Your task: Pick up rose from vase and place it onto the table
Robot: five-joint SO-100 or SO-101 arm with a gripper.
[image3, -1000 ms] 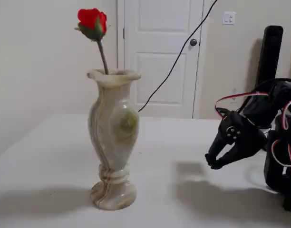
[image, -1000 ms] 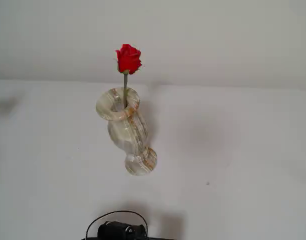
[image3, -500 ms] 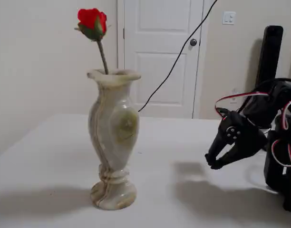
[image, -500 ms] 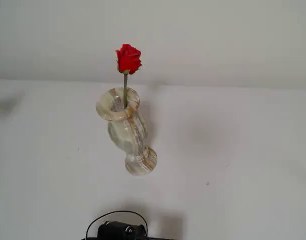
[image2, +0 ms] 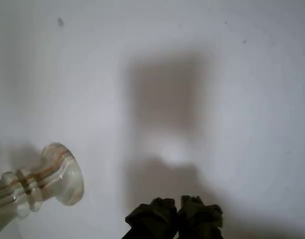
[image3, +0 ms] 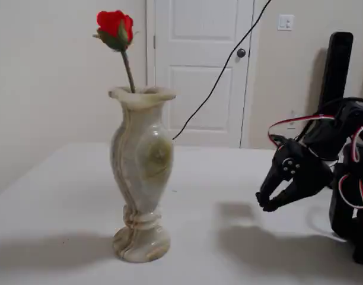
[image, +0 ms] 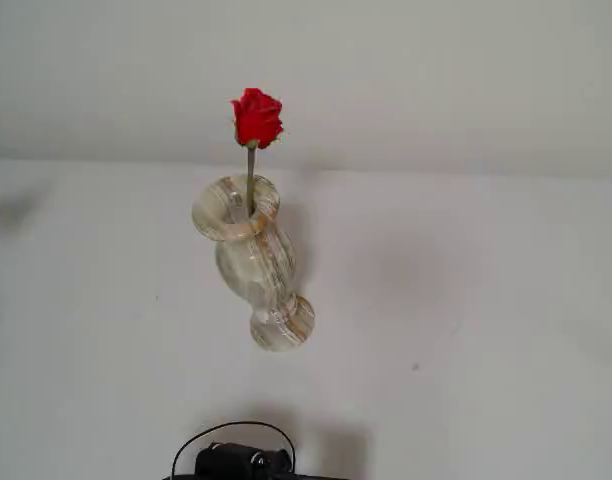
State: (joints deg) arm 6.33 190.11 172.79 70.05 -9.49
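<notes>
The red rose (image3: 114, 25) stands in the cream marbled vase (image3: 140, 178), its bud above the rim and its stem down inside. Both also show in a fixed view from above: rose (image: 257, 117), vase (image: 251, 260). The vase stands upright on the white table (image3: 229, 178). The wrist view shows only the vase's foot (image2: 60, 174) at the lower left. My gripper (image3: 263, 205) hangs low over the table, well to the right of the vase, fingertips together and empty. Its fingertips (image2: 152, 216) enter the wrist view from the bottom.
A black cable (image3: 217, 77) runs up behind the vase in a fixed view. The arm's body and red-white wires (image3: 347, 154) fill the right edge. A white door (image3: 199, 65) and wall lie behind the table. Part of the arm shows at the bottom edge from above.
</notes>
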